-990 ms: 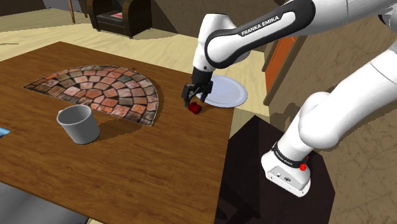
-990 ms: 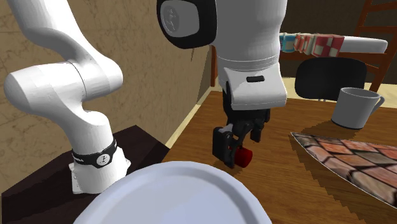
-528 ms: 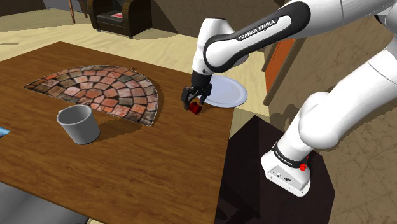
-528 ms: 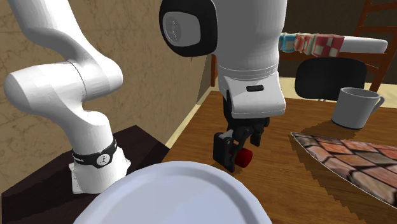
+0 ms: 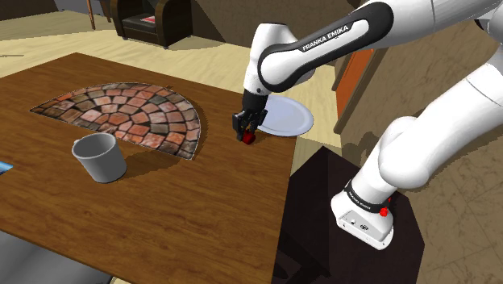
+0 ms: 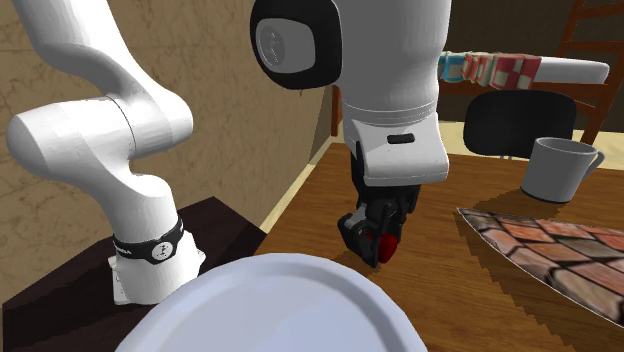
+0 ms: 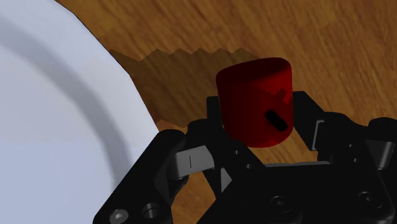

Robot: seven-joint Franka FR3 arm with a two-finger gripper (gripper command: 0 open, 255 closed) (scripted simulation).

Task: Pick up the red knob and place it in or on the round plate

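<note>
You'll see your tool (image 5: 248, 130) clamped on the red knob (image 7: 254, 98), down low at the wooden worktop (image 5: 161, 202) just beside the rim of the white plate (image 5: 288, 119), with the brick-patterned mat (image 5: 129, 117) and grey cup (image 5: 100, 156) well apart.

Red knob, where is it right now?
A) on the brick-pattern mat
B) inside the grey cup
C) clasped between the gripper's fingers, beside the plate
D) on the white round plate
C: in the wrist view the red cylindrical knob sits clasped between the fingers of the black two-finger gripper, over the brown wooden table and beside the white round plate, not on it.
</note>
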